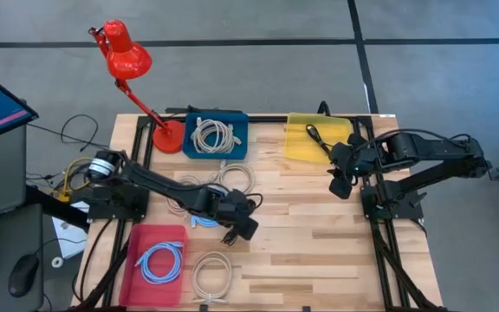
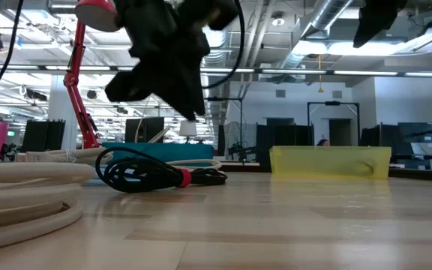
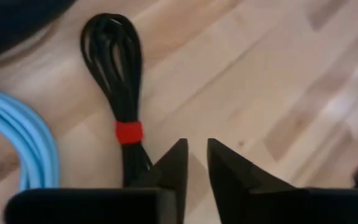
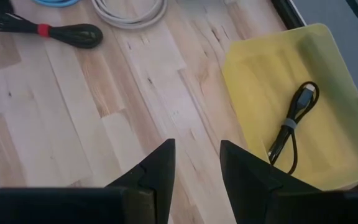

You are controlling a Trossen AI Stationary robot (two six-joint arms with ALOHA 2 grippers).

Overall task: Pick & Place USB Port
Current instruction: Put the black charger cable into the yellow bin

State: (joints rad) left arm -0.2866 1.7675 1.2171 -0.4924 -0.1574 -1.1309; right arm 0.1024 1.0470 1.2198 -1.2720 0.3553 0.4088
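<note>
Two arms over the worktop (image 1: 319, 251) in the high view: left end effector (image 1: 243, 227) sits mid-worktop just beside the cable piles, right end effector (image 1: 342, 184) hangs near the yellow tray (image 1: 297, 143), which already holds one black cable (image 1: 317, 137). Low view: a bundled black cable w/ red tie (image 2: 145, 174) lies on the wood, a dark end effector hanging above it, not touching. Left wrist view: fingers a narrow gap apart, gripping nothing, tips right by the bundle's tail below the red tie (image 3: 129, 132); light-blue cable (image 3: 23, 137) alongside. Right wrist view: fingers spread, empty, tray ahead. Judging by this, the pick is in hand; next needs left to centre over the bundle, drop, pinch, then carry to a tray
</note>
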